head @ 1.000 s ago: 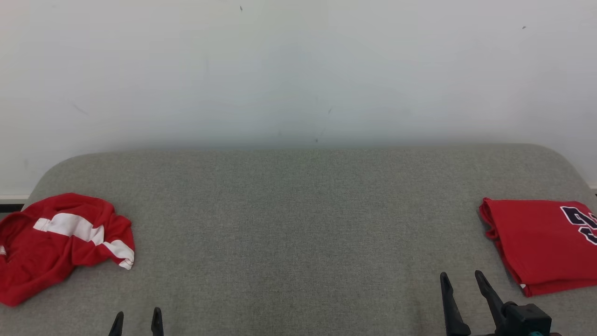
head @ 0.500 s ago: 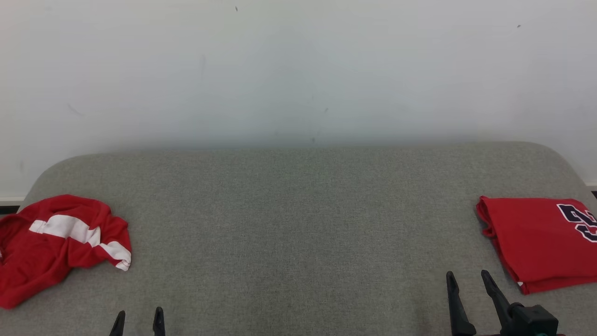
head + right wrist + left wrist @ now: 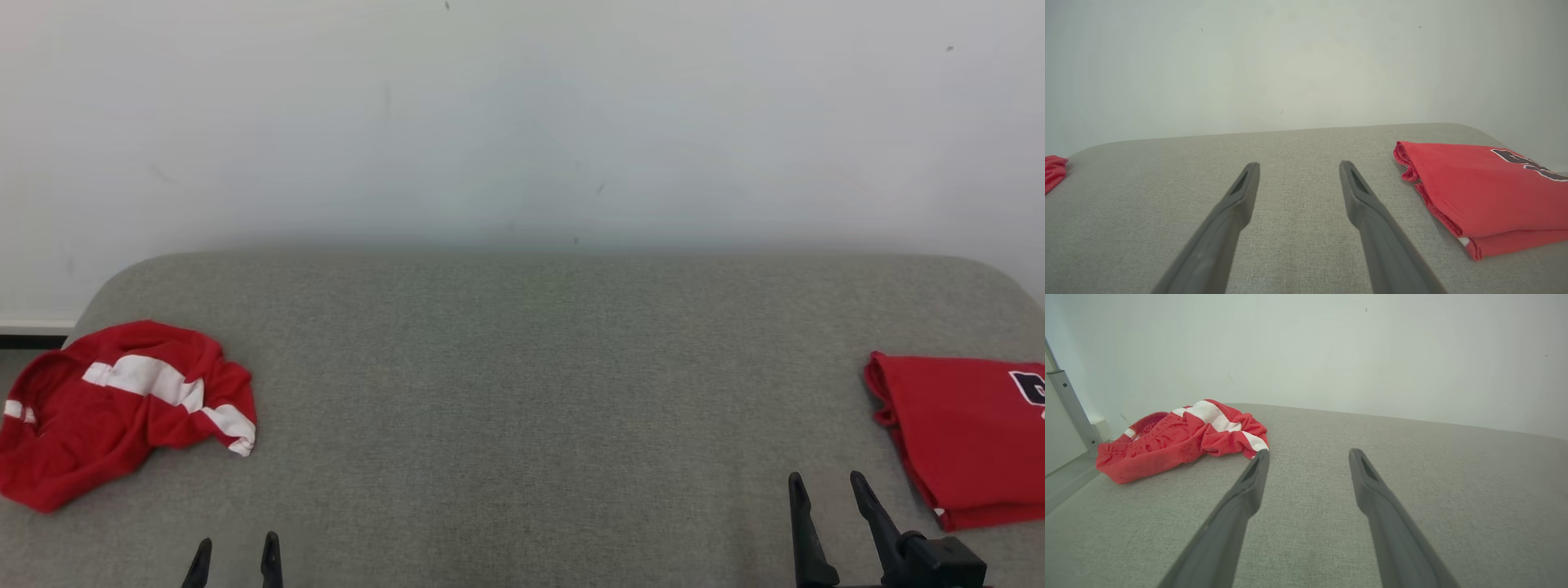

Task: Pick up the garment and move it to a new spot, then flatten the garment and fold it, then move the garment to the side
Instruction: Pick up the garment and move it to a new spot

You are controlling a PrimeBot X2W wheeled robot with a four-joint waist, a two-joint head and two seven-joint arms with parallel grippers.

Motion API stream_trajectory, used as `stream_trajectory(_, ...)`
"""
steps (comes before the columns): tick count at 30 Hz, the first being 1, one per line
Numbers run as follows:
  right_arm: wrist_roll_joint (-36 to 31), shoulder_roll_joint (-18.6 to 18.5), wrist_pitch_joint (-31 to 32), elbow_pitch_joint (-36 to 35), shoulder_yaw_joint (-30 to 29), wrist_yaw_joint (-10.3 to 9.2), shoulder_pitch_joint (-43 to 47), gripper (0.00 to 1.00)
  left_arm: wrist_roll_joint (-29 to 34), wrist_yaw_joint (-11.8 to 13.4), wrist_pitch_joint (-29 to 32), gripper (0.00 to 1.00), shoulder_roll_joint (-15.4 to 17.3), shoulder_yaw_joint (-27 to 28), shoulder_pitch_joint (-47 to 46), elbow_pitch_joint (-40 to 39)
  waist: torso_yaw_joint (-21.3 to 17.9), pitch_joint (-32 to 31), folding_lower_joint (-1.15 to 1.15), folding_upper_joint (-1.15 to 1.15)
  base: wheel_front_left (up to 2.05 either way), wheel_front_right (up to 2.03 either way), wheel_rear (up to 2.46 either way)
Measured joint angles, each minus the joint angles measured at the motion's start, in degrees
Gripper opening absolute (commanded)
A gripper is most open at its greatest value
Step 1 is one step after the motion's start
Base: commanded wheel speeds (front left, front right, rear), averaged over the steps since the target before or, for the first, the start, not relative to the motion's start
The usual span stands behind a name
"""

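The only print is a dark, pale-edged character (image 3: pixel 1033 388) on the folded red shirt (image 3: pixel 955 433) at about four o'clock on the grey cushion (image 3: pixel 522 367), cut off by the head view's edge, slanted in the right wrist view, and unreadable.

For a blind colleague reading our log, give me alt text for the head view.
A crumpled red-and-white garment lies at the left of a grey cushion, a folded red shirt at the right. The left gripper and right gripper rest at the bottom edge, jaws open, holding nothing.
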Motion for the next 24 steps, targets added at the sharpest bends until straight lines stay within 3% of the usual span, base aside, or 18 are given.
stream_trajectory(9,0.63,0.0,-0.8,0.05,0.69,0.0,0.07,1.0,0.25,-0.25,-0.05,1.0,1.47,1.6,-0.29,-0.33,6.22,0.03,0.0,0.0,0.0,0.0,0.0)
stream_trajectory(24,1.86,-0.01,-1.71,0.99,3.44,0.0,-1.29,1.0,0.43,-0.24,-0.05,1.0,2.26,3.0,-0.1,-1.41,20.42,0.35,0.0,0.0,0.0,0.0,0.0)
